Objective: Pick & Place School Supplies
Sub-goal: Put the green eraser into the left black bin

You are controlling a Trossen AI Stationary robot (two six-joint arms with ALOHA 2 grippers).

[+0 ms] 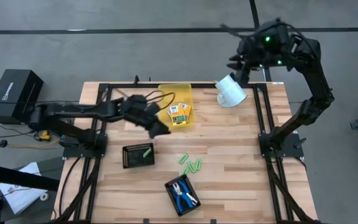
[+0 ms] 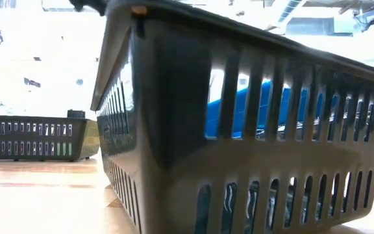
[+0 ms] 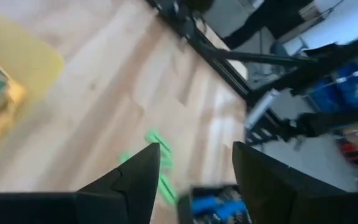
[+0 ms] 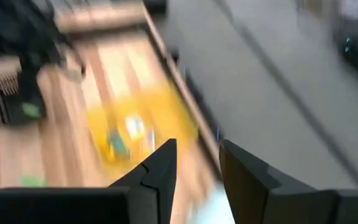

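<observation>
Yellow-orange printed boxes (image 1: 179, 114) lie in the translucent yellow bin (image 1: 178, 93) at the table's far middle. Several light-green sticks (image 1: 191, 165) lie loose on the wood, and one more (image 1: 146, 153) lies in a black tray (image 1: 137, 155). Blue-handled scissors (image 1: 183, 194) lie in a second black tray (image 1: 173, 186) near the front edge. My left gripper (image 1: 160, 129) hangs open above the table just left of the bin, with nothing between its fingers (image 3: 194, 152). My right gripper (image 1: 236, 62) is raised beyond the table's far right corner, open and empty (image 4: 197, 146).
A white cup-like container (image 1: 230, 91) lies on its side at the far right of the table. Black frame rails (image 1: 263, 118) run along the table's sides. In the low view the scissors' tray (image 2: 174, 130) fills the foreground. A black box (image 1: 14, 90) stands off the table at left.
</observation>
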